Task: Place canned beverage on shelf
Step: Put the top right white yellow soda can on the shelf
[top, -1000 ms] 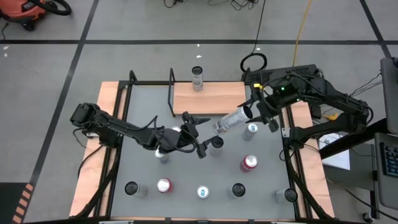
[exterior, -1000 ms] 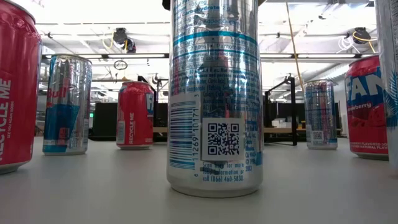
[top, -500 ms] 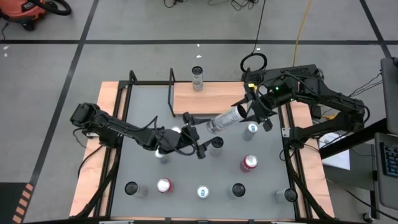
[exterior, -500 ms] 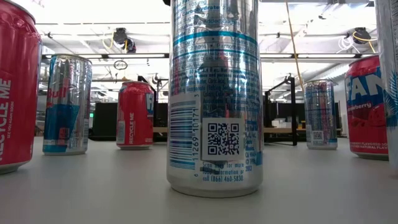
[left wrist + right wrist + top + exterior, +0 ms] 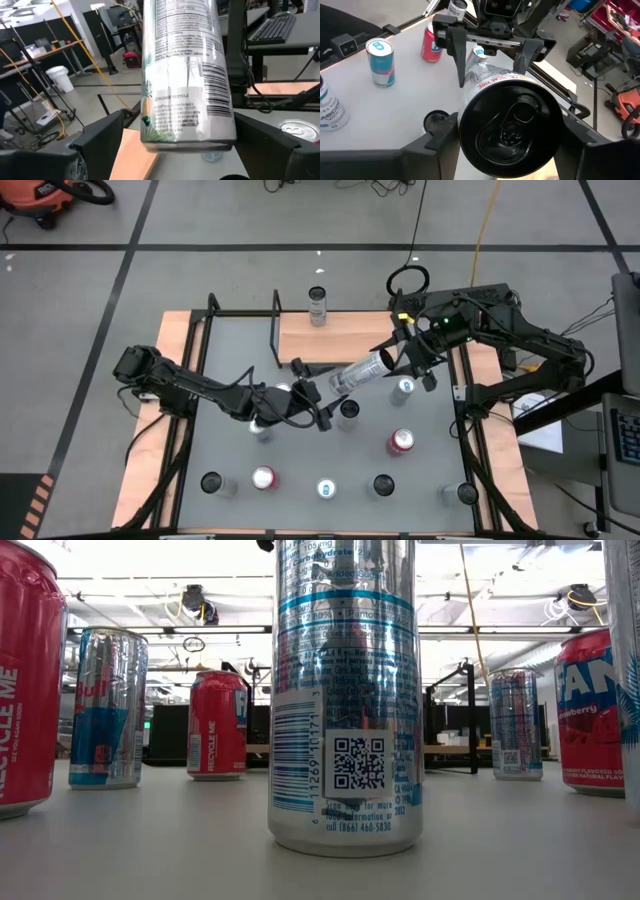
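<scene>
**A:** What does the right claw [image 5: 388, 361] have hold of?

**B:** A tall silver can [image 5: 356, 372], gripped near its top end. The can lies tilted, almost on its side, in the air above the grey table [image 5: 300, 455]. In the right wrist view its black lid [image 5: 510, 129] fills the space between the two fingers, which press on either side of it.

**A:** And the left claw [image 5: 310, 392]?

**B:** It sits just past the free end of that same can, fingers spread wide. In the left wrist view the can's base [image 5: 187, 145] hangs between the two dark fingers [image 5: 97, 142] with a clear gap on the left side, so nothing is gripped there.

**A:** Where is the shelf [image 5: 335, 337]?

**B:** It is the light wood board with black rod frames, just behind the right claw toward the table's far edge. One silver can [image 5: 317, 305] already stands upright on it, beyond the held can.

**A:** Anything else near the claws?

**B:** Several cans stand on the table. A blue-topped one [image 5: 403, 388] is just beside the right claw, a red one [image 5: 400, 442] farther toward the near edge, and a dark-topped one [image 5: 348, 410] just beside the left claw. The low view shows only upright cans, with a silver one [image 5: 345, 700] close up.
</scene>
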`<action>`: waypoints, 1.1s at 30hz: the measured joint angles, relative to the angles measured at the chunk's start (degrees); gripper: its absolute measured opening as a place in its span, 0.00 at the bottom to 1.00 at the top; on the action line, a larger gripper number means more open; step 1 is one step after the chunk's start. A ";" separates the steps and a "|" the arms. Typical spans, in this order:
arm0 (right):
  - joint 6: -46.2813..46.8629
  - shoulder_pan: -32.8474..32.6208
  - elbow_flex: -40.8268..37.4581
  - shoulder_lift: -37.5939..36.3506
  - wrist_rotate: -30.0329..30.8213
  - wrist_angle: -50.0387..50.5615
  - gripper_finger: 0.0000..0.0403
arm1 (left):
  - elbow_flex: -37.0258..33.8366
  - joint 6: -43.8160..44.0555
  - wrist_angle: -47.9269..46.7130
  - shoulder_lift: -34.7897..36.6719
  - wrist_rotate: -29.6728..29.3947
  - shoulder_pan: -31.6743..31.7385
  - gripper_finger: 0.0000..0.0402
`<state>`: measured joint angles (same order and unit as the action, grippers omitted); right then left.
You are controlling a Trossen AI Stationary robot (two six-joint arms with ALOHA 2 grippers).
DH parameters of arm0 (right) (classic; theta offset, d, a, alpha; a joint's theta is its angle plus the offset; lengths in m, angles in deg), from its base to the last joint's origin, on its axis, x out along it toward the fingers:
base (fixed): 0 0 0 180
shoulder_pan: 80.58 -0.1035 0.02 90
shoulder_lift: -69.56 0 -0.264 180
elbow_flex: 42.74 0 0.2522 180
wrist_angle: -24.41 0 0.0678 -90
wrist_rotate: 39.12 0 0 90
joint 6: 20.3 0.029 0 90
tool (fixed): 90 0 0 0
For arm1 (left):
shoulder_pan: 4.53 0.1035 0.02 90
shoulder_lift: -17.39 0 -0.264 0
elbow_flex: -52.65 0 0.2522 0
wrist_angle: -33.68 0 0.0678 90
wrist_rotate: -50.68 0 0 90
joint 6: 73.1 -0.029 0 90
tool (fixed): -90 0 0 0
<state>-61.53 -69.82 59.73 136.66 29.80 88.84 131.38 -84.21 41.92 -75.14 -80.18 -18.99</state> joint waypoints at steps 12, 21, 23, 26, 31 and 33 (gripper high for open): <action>-0.25 0.00 0.00 1.65 -0.05 -1.99 0.51 | 0.00 -0.28 -0.28 0.00 -0.02 0.32 0.73; -0.20 0.00 0.00 1.76 -0.03 -2.14 0.51 | 0.00 -0.37 -1.34 0.00 -0.37 0.32 0.61; -0.18 0.00 0.00 1.76 -0.03 -1.97 0.52 | 0.00 -0.39 -1.35 0.00 -0.73 0.28 0.61; 0.62 0.00 0.00 1.78 0.00 -1.92 0.56 | 0.00 -0.76 -1.37 0.00 -0.74 0.28 0.61; 4.00 0.00 0.00 1.80 -0.07 -2.43 0.66 | 0.00 -1.89 -1.64 0.00 -1.52 0.28 0.61; 6.67 0.00 0.07 1.66 0.00 -2.90 0.69 | 0.00 -2.72 -2.16 -0.05 -2.55 0.33 0.61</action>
<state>-54.86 -69.82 59.79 138.33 29.80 85.94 131.38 -86.93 39.76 -75.19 -82.73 -18.65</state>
